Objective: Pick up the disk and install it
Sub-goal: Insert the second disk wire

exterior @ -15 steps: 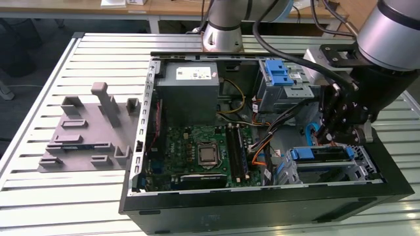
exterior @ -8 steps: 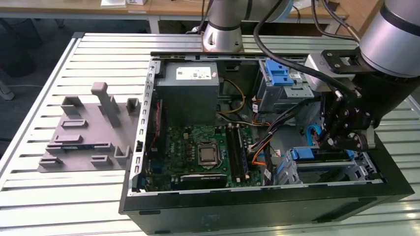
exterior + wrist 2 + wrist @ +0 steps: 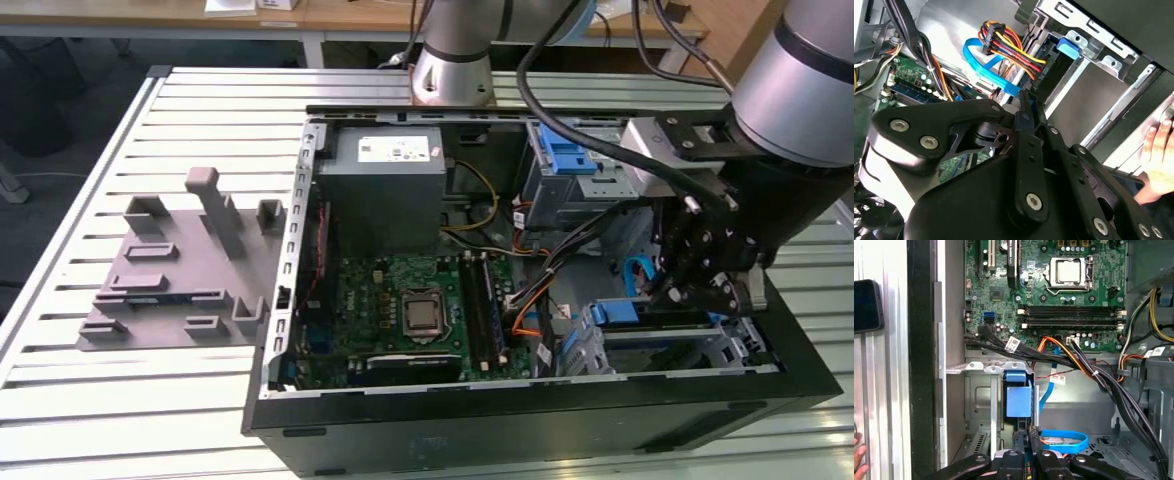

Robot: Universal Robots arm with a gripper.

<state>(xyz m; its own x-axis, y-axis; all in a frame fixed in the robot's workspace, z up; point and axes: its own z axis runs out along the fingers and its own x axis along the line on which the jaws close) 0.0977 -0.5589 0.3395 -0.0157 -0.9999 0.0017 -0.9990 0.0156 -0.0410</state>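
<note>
The black two-finger gripper (image 3: 703, 290) on the grey arm is down inside the open black computer tower case (image 3: 534, 430), at the drive bay on the exterior view's right. In both wrist views the fingers (image 3: 1026, 437) are drawn nearly together, tips close side by side; a thin blue edge shows between them in the second wrist view (image 3: 1025, 116), but whether they pinch it I cannot tell for sure. Fingertips sit just at the edge of the disk.

The silver hard drive in its blue plastic carrier frame (image 3: 1018, 400) sits in the grey metal drive cage (image 3: 981, 405), seen end-on in the first wrist view: blue carrier face toward the camera, long axis running away into the cage. In the exterior view the blue carrier end (image 3: 617, 313) shows at the cage just beside the gripper, the drive's body lying flat toward the exterior view's right.

A light blue flat data cable (image 3: 985, 65) and a bundle of red, orange, yellow power wires (image 3: 1009, 47) hang near the fingers. The green motherboard with its square silver processor socket (image 3: 1069, 271) lies beyond the cage. A grey metal power supply box with a white sticker (image 3: 387, 190) stands at the case's far end. A grey plastic fixture with upright pegs (image 3: 180, 265) rests on the slatted metal tabletop (image 3: 80, 400), close beside the case. A person's hand (image 3: 1160, 160) rests on the case edge in the second wrist view.
</note>
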